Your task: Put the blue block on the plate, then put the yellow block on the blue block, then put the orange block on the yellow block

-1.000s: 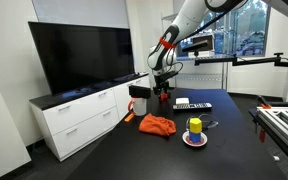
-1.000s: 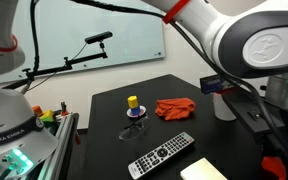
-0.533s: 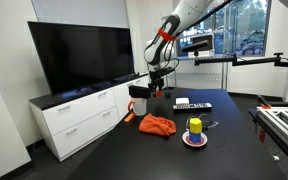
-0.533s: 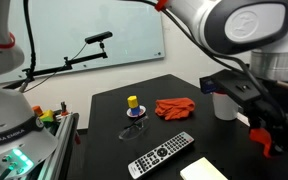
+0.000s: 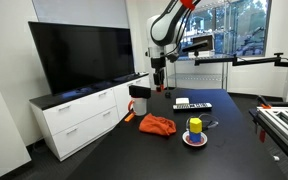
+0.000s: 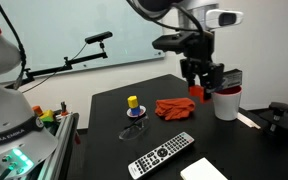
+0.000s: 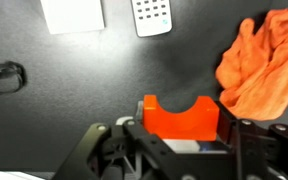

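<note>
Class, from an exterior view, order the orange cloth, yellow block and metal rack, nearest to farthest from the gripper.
1. Orange cloth, just below-left of the gripper.
2. Yellow block, farther left.
3. Metal rack, far left.

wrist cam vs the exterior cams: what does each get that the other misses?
Wrist only: a close-up of the orange block clamped between the jaws, showing a curved notch in its upper edge. Exterior only: the plate carrying the blue block with the yellow block on top, and the TV. Both: the held block, the orange cloth and the remote.
</note>
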